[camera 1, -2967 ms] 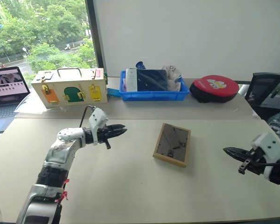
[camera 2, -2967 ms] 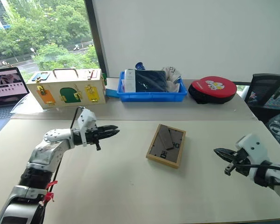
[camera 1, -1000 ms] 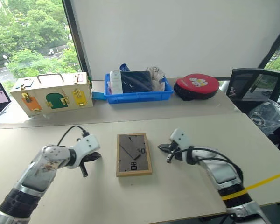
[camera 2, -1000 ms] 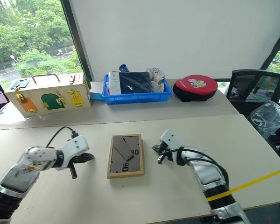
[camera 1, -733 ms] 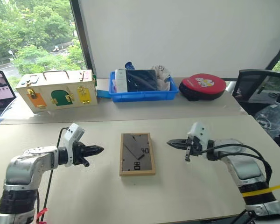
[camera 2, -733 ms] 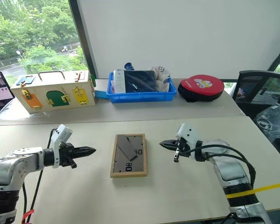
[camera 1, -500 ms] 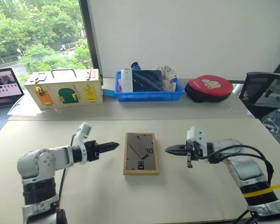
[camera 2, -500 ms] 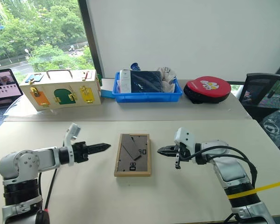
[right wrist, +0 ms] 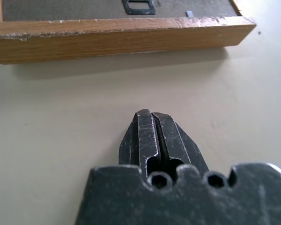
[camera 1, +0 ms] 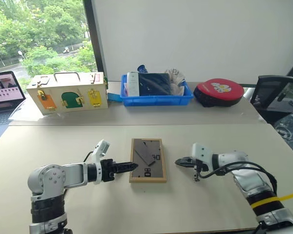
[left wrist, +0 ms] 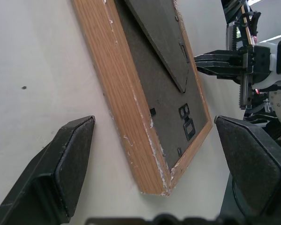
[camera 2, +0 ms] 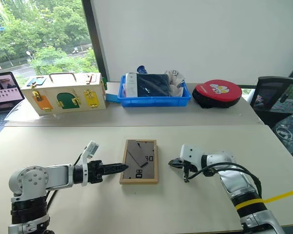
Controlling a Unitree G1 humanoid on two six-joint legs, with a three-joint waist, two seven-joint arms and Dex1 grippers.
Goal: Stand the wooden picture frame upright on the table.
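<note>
While checking risk, note wooden picture frame (camera 1: 147, 160) flat on tabletop (camera 1: 185, 209), near the middle, dark back and stand flap facing up. Not gripped by anything.

Left tool (camera 1: 133, 166): spread wide, low, right at frame's left long edge near the front corner; in left wrist view, straddles that corner without clear contact. Right tool (camera 1: 179, 161): pinched fully together, holding nothing, low over tabletop just beside frame's right edge, apart from it.

Possible failures, judged:
- Could shove frame sideways instead of lifting, since rim sits flush on smooth tabletop with little for a fingertip to get under.
- Could pinch only the corner and let frame swing or drop on lift.
- Could trap or fold stand flap shut if grabbed across the back; would then not stay standing.
- Could tip over forward or backward if released before flap is braced.
- Could bump right tool if frame slides that way; might also serve as a stop.

Room: plenty of bare tabletop all round frame and toward the front edge. Wooden latch box (camera 1: 68, 92), blue bin (camera 1: 156, 100), red round case (camera 1: 220, 92) well apart on the far tabletop; laptop (camera 1: 5, 90) far left.
</note>
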